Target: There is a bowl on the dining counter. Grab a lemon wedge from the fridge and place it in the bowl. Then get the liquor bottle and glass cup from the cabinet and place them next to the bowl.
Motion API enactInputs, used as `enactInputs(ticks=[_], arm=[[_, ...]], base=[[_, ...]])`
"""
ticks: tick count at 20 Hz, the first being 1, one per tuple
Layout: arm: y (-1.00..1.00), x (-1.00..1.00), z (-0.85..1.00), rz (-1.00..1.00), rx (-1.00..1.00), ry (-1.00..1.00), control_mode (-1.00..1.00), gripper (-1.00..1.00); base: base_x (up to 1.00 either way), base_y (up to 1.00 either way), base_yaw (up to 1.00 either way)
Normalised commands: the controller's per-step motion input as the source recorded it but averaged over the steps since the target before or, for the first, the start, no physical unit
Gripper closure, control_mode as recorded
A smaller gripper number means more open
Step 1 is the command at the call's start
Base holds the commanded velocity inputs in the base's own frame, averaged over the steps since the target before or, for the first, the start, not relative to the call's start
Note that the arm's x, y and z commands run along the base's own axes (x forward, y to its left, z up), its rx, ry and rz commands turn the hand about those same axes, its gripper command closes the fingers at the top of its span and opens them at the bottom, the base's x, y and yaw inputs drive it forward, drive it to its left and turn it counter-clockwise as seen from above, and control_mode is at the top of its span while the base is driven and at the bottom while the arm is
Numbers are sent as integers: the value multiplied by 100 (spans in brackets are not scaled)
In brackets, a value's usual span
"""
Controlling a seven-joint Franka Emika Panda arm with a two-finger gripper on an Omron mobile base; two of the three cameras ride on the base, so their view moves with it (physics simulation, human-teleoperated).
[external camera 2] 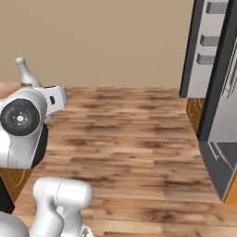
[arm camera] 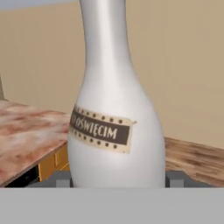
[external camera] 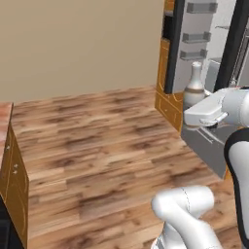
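Wood-plank floor (external camera: 97, 146), glossy white pin-shaped bottle (arm camera: 114, 122)

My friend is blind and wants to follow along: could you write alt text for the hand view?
A tall white liquor bottle with a long neck and a dark band label stands upright, close up between the two dark tips of the tool. Behind it lie a reddish stone counter, a strip of wooden floor and a plain beige wall.
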Motion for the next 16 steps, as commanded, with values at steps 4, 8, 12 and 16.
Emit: enactInputs(ticks=[4,8,12,16], arm=[[0,0,0,0,0,0,100,100],[0,0,0,0,0,0,100,100],[0,0,0,0,0,0,100,100],[0,0,0,0,0,0,100,100]], base=[[100,47,6],[100,46,7],[100,45,10],[100,40,13]])
